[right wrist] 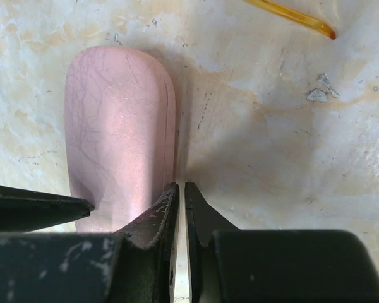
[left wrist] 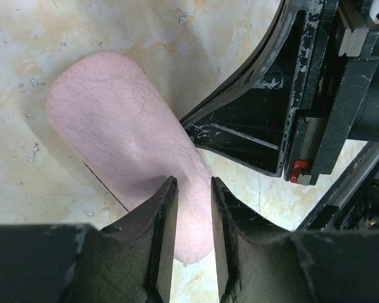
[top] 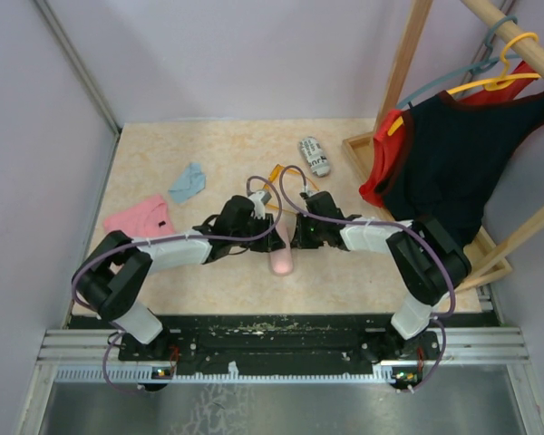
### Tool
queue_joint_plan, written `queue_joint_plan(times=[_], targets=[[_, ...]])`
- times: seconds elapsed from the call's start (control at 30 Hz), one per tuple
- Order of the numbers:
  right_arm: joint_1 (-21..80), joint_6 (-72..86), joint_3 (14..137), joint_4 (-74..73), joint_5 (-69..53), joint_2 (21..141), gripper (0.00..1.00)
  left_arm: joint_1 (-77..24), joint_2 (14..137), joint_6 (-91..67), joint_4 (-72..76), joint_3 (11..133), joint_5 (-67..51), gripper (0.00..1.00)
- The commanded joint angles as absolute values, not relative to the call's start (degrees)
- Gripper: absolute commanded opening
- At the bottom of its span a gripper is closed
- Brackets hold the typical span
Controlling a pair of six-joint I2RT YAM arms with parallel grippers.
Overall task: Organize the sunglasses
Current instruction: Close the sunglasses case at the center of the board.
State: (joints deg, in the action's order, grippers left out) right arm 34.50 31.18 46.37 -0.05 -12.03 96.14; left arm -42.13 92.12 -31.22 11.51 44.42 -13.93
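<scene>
- Centrally on the beige marbled counter (top: 208, 283), a little nearer its near edge than its far one, lies a pale pink oblong case with rounded ends and a crackled leather-like skin (left wrist: 114, 126). It lies flat, and both arms meet over it.
- Left tool (left wrist: 193, 183): its two dark fingers stand partly apart above the middle of the pink case, and the case surface shows through the gap. The case is wider than that gap. Whether the fingers touch it cannot be told.
- Right tool (right wrist: 181, 186): its fingers are together, with only a thin slit between them and nothing in it. The tips sit right at the case's long right-hand side, about midway along it.
- In the right wrist view, one finger of the left tool reaches the opposite long side of the case.
- Sunglasses with an orange translucent frame (top: 276, 171) lie beyond the two tools, around the middle of the counter towards its far edge. One thin amber arm tip shows in the right wrist view, apart from the case.
- A black-and-white printed case (top: 314, 156) lies towards the far right corner.
- A pink cloth (top: 136, 217) lies near the left edge, with a light blue cloth (top: 188, 181) just beyond it.
- By the right edge, a wooden rack (top: 408, 63) carries a black garment (top: 453, 154) with red trim on hangers.
</scene>
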Motion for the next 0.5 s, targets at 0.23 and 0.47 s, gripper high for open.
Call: queue_joint_plan(times=[0.23, 0.47], targets=[[34.9, 28.63, 44.93, -3.83, -1.51, 86.03, 0.26, -42.21, 81.99, -27.2, 3.37, 47.83, -5.45, 0.45], [34.98, 26.65, 41.11, -0.48, 0.99, 78.93, 0.52, -41.8, 74.09, -27.81, -0.02, 45.52, 3.63, 0.49]])
